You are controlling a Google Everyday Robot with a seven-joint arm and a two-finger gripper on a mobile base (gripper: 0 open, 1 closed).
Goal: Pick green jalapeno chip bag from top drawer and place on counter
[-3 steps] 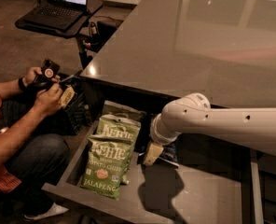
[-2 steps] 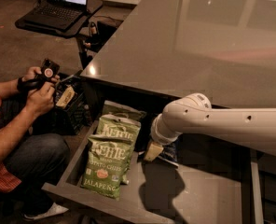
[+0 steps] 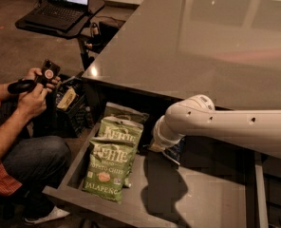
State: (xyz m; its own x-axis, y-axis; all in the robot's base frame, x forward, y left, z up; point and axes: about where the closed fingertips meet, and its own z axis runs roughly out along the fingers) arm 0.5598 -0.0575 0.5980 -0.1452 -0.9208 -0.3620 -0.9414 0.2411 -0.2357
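The top drawer (image 3: pixel 202 194) is pulled out below the counter (image 3: pixel 202 46). A green jalapeno chip bag (image 3: pixel 107 167) lies flat at the drawer's left side, overlapping a second green bag (image 3: pixel 124 129) behind it. My gripper (image 3: pixel 155 147), at the end of the white arm (image 3: pixel 226 125), hangs low inside the drawer just to the right of the bags, near their upper right edge and apart from the front bag. A dark blue packet (image 3: pixel 174 152) lies partly under the arm.
A seated person (image 3: pixel 17 127) at the left holds a controller (image 3: pixel 45 72) close to the drawer's left corner. A laptop (image 3: pixel 64 8) sits on a black stand at the back left. A dark crate (image 3: pixel 69 103) stands by the counter's corner.
The arm and gripper have stayed nearly where they were. The person's hands have shifted slightly. The bags have not moved.
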